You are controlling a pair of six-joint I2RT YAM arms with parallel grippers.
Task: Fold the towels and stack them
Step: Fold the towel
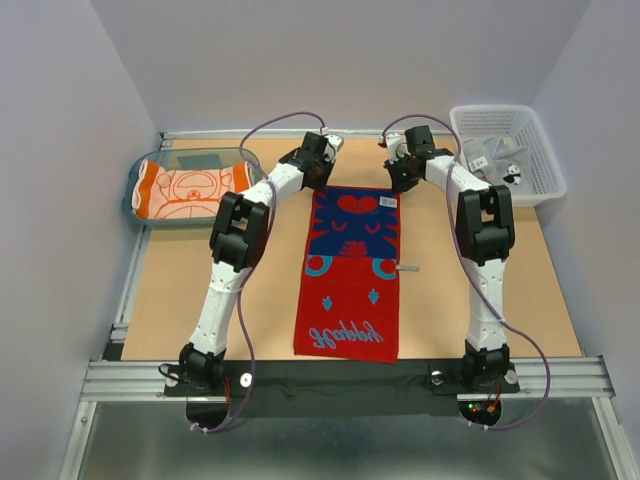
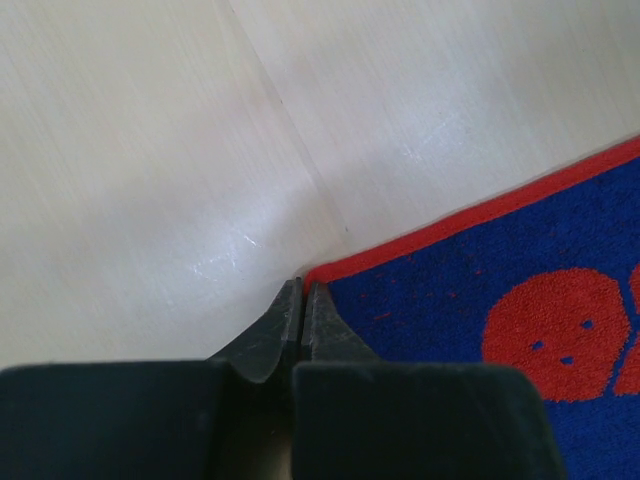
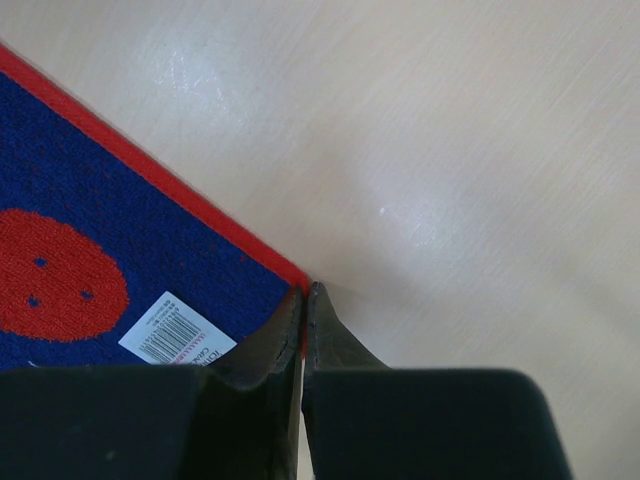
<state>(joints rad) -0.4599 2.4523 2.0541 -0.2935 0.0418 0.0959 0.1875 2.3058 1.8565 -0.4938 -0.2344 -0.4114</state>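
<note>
The red rectangular cloth towel with blue marks [image 1: 350, 270] lies flat at frame centre. The left gripper [image 2: 302, 290] and the right gripper [image 3: 304, 295] each pinch one upper corner of it, jaws pressed together.

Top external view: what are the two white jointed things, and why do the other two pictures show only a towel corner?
They are two robot arms bolted at the near edge of the table. That picture comes from a fixed camera above; the other two come from a camera on each wrist. A red and blue towel lies flat between the arms. The dark left tool and right tool are each closed on a far corner of it. An orange towel lies in the teal tray; a white basket stands far right.
</note>
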